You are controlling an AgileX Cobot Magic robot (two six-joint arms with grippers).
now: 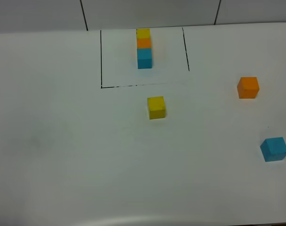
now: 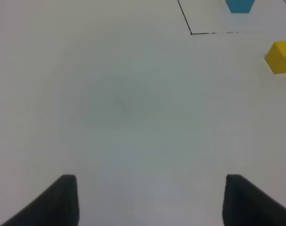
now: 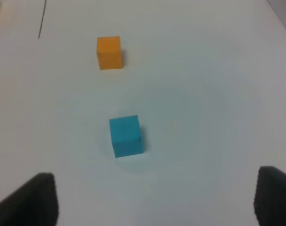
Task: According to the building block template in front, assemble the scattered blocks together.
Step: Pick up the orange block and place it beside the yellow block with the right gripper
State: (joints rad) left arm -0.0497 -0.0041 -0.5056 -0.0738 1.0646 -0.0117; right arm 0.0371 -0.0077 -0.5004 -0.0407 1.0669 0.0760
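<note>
The building block template [image 1: 144,47], a joined yellow, orange and blue row, stands at the back inside a thin black outline [image 1: 101,56]. Its blue end [image 2: 239,4] shows in the left wrist view. Just in front of the outline sits the loose yellow cube [image 1: 156,107] [image 2: 280,56]. The orange cube [image 1: 248,87] [image 3: 109,52] lies at the right, and the blue cube [image 1: 274,149] [image 3: 126,135] is nearer, by the right edge. My left gripper [image 2: 151,181] is open over bare table. My right gripper [image 3: 157,176] is open a short way in front of the blue cube. Neither arm shows in the exterior high view.
The white table [image 1: 63,141] carries only the cubes and the drawn outline. A panelled wall [image 1: 39,14] runs behind it, and the table's front edge [image 1: 143,220] curves along the bottom of the exterior high view.
</note>
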